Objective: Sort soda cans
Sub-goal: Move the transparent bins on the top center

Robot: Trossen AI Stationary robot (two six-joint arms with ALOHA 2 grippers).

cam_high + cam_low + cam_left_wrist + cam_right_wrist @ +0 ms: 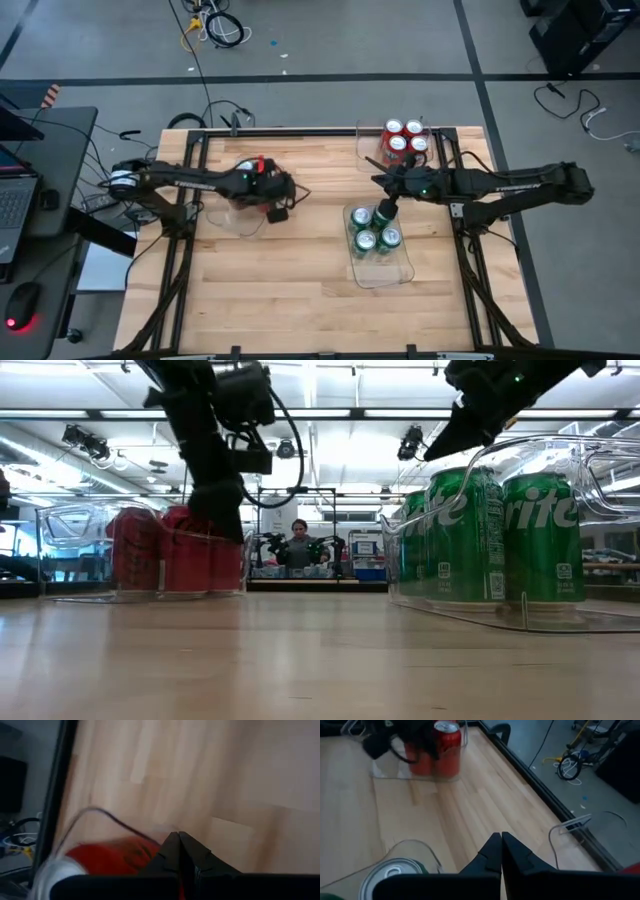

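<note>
The wooden table (pixel 300 290) carries three clear bins. The middle bin (pixel 380 268) holds four green cans (pixel 363 240) with silver tops, standing upright and packed together; the low view shows their printed sides (pixel 462 535), which the high view does not. The bin at the far right edge (pixel 367 150) holds four red cans (pixel 404 140), tops up. The left bin (pixel 235 218) holds more red cans (pixel 165 550), seen side-on in the low view but mostly covered by the arm from above; their number cannot be told. The left gripper (pixel 272 205) sits over that bin, its fingers together with nothing between them in the left wrist view (pixel 179 845), a blurred red can (pixel 107 859) just beside them. The right gripper (pixel 386 208) hangs above the green cans, fingers together and empty (pixel 500 845).
</note>
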